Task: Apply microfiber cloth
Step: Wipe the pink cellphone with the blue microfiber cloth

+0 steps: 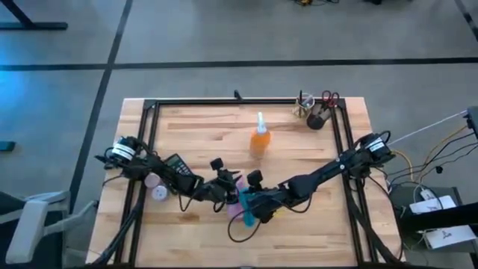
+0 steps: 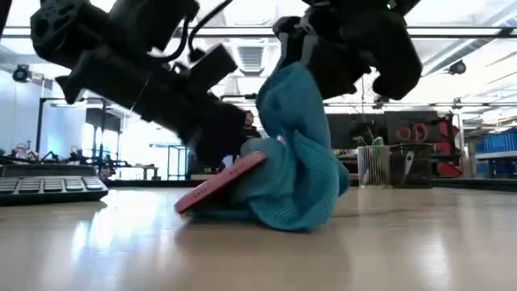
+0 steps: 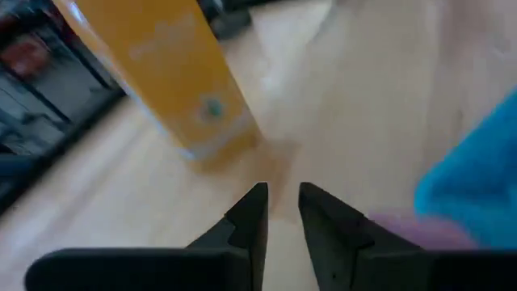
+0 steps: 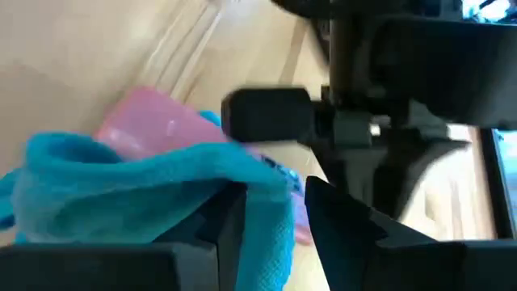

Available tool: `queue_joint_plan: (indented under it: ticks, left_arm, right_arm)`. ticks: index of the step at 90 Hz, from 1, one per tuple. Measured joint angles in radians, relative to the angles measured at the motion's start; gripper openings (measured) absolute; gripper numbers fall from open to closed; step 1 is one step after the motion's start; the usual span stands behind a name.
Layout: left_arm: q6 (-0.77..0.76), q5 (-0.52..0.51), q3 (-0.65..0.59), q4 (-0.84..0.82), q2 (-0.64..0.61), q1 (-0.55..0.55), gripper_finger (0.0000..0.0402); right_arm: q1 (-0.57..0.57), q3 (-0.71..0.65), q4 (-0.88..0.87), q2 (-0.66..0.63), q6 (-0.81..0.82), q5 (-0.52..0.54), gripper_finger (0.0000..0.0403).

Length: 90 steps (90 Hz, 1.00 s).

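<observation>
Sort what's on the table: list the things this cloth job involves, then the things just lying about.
In the job:
- microfiber cloth, held by the right gripper
- pink phone, tilted up under the cloth
- left gripper, by the phone

Lying about:
- orange spray bottle
- calculator
- holder with scissors

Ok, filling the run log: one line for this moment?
right gripper: shut on turquoise microfiber cloth | cloth draped over tilted pink phone-like slab | left gripper: beside it, nearly closed, empty

orange spray bottle (image 1: 259, 139) mid-table; calculator (image 1: 178, 167) left; scissors holder (image 1: 317, 116) far corner
</observation>
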Motion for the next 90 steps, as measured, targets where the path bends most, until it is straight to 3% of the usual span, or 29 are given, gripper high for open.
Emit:
queue_joint_plan:
  ticks: [14, 28, 42, 57, 71, 90]
  left_arm:
    - [0.099, -0.083, 0.024, -0.014, -0.014, -0.016, 0.0059]
    - [0.09, -0.096, 0.03, -0.156, -0.129, -0.098, 0.0059]
    - [-0.112, -0.096, 0.027, -0.378, -0.214, -0.197, 0.0059]
    - [-0.285, -0.095, -0.022, -0.368, -0.124, -0.205, 0.0059]
    - [-0.313, -0.126, -0.025, -0.337, 0.021, -0.128, 0.0059]
    - [-0.194, 0.076, -0.019, -0.094, 0.136, -0.049, 0.0059]
  right_arm:
    - [-0.001, -0.006, -0.006, 0.0, 0.004, 0.002, 0.0118]
    - [0.0, -0.005, -0.16, 0.0, 0.086, 0.018, 0.0108]
    - [0.006, 0.016, -0.326, -0.014, 0.262, 0.02, 0.0097]
    - [0.007, -0.016, -0.384, -0.025, 0.44, 0.008, 0.0091]
    - [0.007, -0.096, -0.254, 0.009, 0.546, -0.132, 0.0098]
    - [0.007, -0.148, 0.045, 0.083, 0.52, -0.16, 0.0113]
